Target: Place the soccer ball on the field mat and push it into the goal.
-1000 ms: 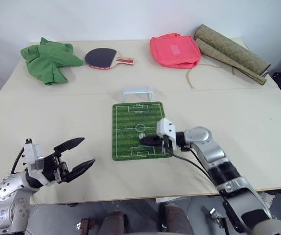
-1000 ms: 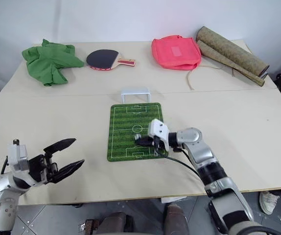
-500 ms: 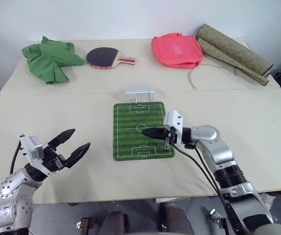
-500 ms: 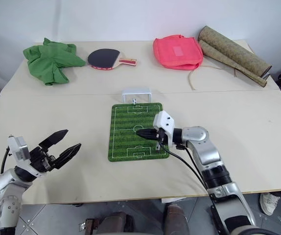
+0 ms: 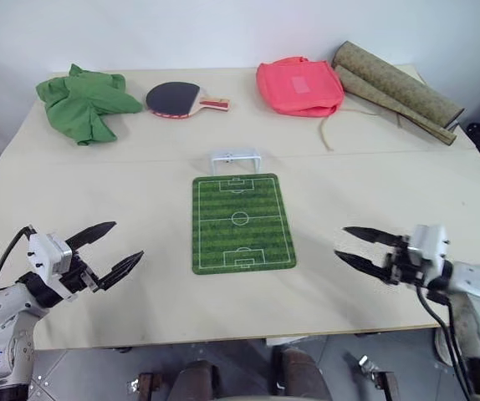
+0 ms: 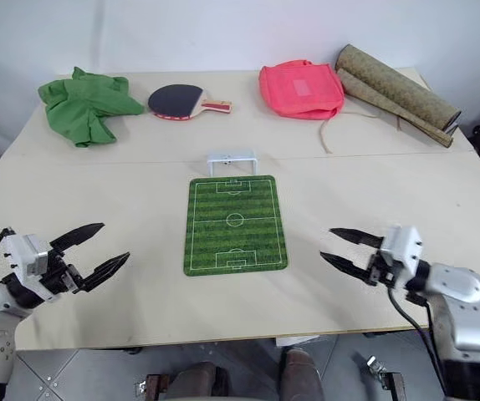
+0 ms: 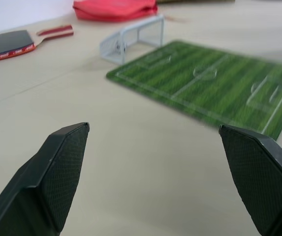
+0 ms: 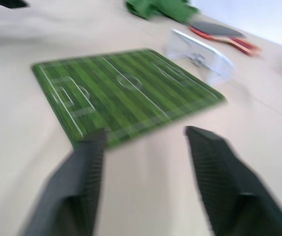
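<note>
Both pincers are over the table (image 5: pixel 98 184), low and level, tips pointing inward toward each other.

Left gripper (image 5: pixel 127 239): released, the two black fingers (image 7: pixel 62 167) spread wide with nothing between them but bare tabletop.

Right gripper (image 5: pixel 340 241): also released, fingers apart and empty.

The field mat (image 5: pixel 242 221) lies flat between the two pincers, apart from both. It is ahead of and inward from each set of tips. The right gripper's tips stand near the mat's right edge, level with its near end. The left gripper is farther off, with a wide strip of table between its tips and the mat's left edge.

The goal (image 5: pixel 235 158) stands upright just beyond the mat's far short edge, its mouth facing the mat. It is well apart from both pincers, beyond the mat from each.

The soccer ball (image 7: pixel 117 47) shows as a small patched blob inside the goal frame in the left wrist view. It is too small and blurred to tell whether it touches the frame. It is well away from both grippers and off the mat's striped surface.

Along the table's far edge, well beyond either pincer: a crumpled green cloth (image 5: pixel 85 98) and a paddle (image 5: pixel 177 98) on the left gripper's side, a pink bag (image 5: pixel 298 86) and a rolled mat (image 5: pixel 395 82) on the right gripper's side.
</note>
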`<state>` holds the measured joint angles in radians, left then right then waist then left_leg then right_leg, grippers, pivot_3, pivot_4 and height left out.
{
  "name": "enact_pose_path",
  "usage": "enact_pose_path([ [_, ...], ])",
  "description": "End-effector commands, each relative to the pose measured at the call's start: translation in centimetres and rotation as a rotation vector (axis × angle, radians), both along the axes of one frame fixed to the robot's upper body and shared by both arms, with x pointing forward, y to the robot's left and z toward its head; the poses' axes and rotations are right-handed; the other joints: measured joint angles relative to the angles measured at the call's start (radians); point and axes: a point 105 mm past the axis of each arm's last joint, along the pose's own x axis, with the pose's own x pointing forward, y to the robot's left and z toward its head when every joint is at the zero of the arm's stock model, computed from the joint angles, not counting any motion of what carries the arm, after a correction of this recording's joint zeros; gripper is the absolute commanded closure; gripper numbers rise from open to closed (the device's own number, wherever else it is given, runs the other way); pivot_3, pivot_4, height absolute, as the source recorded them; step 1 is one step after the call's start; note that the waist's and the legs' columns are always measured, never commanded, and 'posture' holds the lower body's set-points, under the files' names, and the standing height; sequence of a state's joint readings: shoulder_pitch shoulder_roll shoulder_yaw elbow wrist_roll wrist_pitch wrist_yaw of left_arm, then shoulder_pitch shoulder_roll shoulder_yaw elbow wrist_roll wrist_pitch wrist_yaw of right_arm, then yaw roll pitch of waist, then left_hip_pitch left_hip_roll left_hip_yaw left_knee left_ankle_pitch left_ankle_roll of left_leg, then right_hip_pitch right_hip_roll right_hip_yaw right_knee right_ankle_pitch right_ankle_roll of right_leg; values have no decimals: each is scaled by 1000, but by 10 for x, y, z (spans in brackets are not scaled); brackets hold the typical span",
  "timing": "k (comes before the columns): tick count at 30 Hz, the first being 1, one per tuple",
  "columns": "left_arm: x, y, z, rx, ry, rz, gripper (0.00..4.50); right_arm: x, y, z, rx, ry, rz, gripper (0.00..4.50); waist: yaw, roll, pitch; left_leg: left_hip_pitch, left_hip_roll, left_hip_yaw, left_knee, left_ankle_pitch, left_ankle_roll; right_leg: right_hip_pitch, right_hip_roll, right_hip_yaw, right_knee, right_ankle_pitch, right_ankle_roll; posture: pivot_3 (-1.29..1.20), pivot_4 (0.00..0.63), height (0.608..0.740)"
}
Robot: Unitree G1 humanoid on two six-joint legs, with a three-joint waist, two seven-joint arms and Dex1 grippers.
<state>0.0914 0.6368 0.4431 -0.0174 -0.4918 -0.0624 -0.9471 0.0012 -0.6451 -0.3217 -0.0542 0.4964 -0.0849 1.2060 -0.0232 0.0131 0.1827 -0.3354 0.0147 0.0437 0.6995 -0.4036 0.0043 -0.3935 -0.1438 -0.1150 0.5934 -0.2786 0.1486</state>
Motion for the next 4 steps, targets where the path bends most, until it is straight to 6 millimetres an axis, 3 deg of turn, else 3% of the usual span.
enact_pose_path([
  [1,-6,13,5,58,-36,48,0,-4,-16,21,7,-99,-77,448,-2,0,0,0,0,0,0,0,0,0,0,0,0,0,0,0,150,740],
  [2,-8,15,4,58,-30,51,0,-4,-19,21,12,-98,-95,61,-3,0,0,0,0,0,0,0,0,0,0,0,0,0,0,0,150,740],
  [4,-9,19,2,62,-26,69,0,-5,-25,19,6,-97,-120,24,-2,0,0,0,0,0,0,0,0,0,0,0,0,0,0,0,150,740],
])
